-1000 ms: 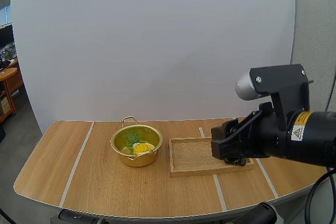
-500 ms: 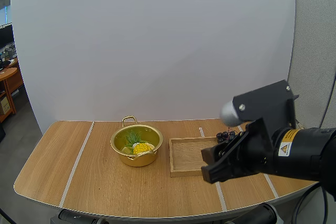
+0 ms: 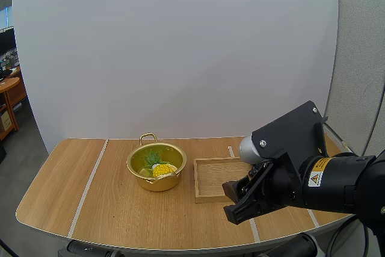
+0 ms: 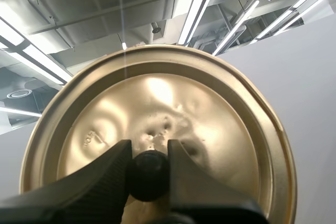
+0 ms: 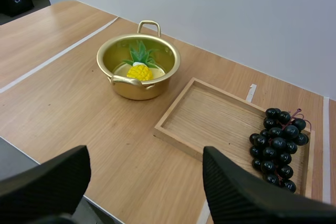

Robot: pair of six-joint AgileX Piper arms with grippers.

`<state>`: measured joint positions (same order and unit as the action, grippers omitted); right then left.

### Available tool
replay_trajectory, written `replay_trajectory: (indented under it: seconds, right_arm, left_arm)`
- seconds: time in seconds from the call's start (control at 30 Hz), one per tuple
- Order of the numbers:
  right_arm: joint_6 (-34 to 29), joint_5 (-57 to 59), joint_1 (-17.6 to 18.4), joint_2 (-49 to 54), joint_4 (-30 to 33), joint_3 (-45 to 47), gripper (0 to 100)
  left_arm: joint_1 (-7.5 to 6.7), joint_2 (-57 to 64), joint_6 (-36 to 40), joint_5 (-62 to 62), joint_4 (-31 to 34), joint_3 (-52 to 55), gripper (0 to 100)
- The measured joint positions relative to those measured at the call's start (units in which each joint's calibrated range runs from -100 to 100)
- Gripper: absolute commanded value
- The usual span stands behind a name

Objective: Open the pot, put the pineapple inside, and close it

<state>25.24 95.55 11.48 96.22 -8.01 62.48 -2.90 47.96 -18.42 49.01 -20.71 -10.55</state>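
A wooden table, crossed by pale tape strips, carries a shallow wooden tray. A bunch of dark grapes lies inside the tray at one end, against its rim.

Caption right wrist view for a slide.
Open right pincer above table: pineapple in lidless pot, grapes on wooden tray.

Gold pot, gold lid, yellow pineapple with green leaves, black grapes, light wood-grain tray

Above the pot I have clear room — the pineapple lies inside; the tray stands just beside it, grapes filling its right end.
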Motion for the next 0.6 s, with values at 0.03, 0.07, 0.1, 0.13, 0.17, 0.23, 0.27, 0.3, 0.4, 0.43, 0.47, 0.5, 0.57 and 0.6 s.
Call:
replay_trajectory:
  seconds: [0.03, 0.07, 0.1, 0.13, 0.17, 0.23, 0.27, 0.3, 0.4, 0.43, 0.47, 0.5, 0.57, 0.6]
  right_arm:
    - [0.12, 0.00, 0.00, 0.00, -0.02, 0.00, 100]
    - [0.25, 0.00, 0.00, 0.00, -0.02, 0.00, 100]
    - [0.25, 0.00, 0.00, 0.00, -0.11, 0.00, 100]
    - [0.39, 0.00, 0.00, 0.00, -0.11, 0.00, 85]
    - [0.45, 0.00, 0.00, 0.00, -0.11, 0.00, 67]
    - [0.52, -0.13, 0.00, 0.00, -0.11, 0.00, 14]
    - [0.52, -0.13, 0.00, 0.00, -0.11, 0.00, 0]
    - [0.57, -0.13, 0.00, 0.00, -0.11, 0.00, 0]
    - [0.84, -0.13, 0.00, 0.00, -0.87, 0.00, 8]
    - [1.08, -0.13, 0.00, 0.00, -1.27, 0.00, 12]
    - [1.38, -0.13, 0.00, 0.00, -1.60, 0.00, 16]
    - [1.49, -0.13, 0.00, 0.00, -1.73, 0.00, 19]
    - [1.58, -0.13, 0.00, 0.00, -1.73, 0.00, 21]
    - [1.58, -0.13, 0.00, 0.00, -1.84, 0.00, 21]
  left_arm:
    - [0.00, 0.00, 0.00, 0.00, 0.00, 0.00, 0]
    - [0.00, 0.00, 0.00, 0.00, 0.00, 0.00, 0]
    - [0.00, 0.00, 0.00, 0.00, 0.00, 0.00, 0]
    - [0.00, 0.00, 0.00, 0.00, 0.00, 0.00, 0]
    - [0.00, 0.00, 0.00, 0.00, 0.00, 0.00, 0]
    - [0.00, 0.00, 0.00, 0.00, 0.00, 0.00, 0]
    - [0.00, 0.00, 0.00, 0.00, 0.00, 0.00, 0]
    - [0.00, 0.00, 0.00, 0.00, 0.00, 0.00, 0]
    - [0.00, 0.00, 0.00, 0.00, 0.00, 0.00, 0]
    - [0.00, 0.00, 0.00, 0.00, 0.00, 0.00, 0]
    - [0.00, 0.00, 0.00, 0.00, 0.00, 0.00, 0]
    - [0.00, 0.00, 0.00, 0.00, 0.00, 0.00, 0]
    - [0.00, 0.00, 0.00, 0.00, 0.00, 0.00, 0]
    - [0.00, 0.00, 0.00, 0.00, 0.00, 0.00, 0]
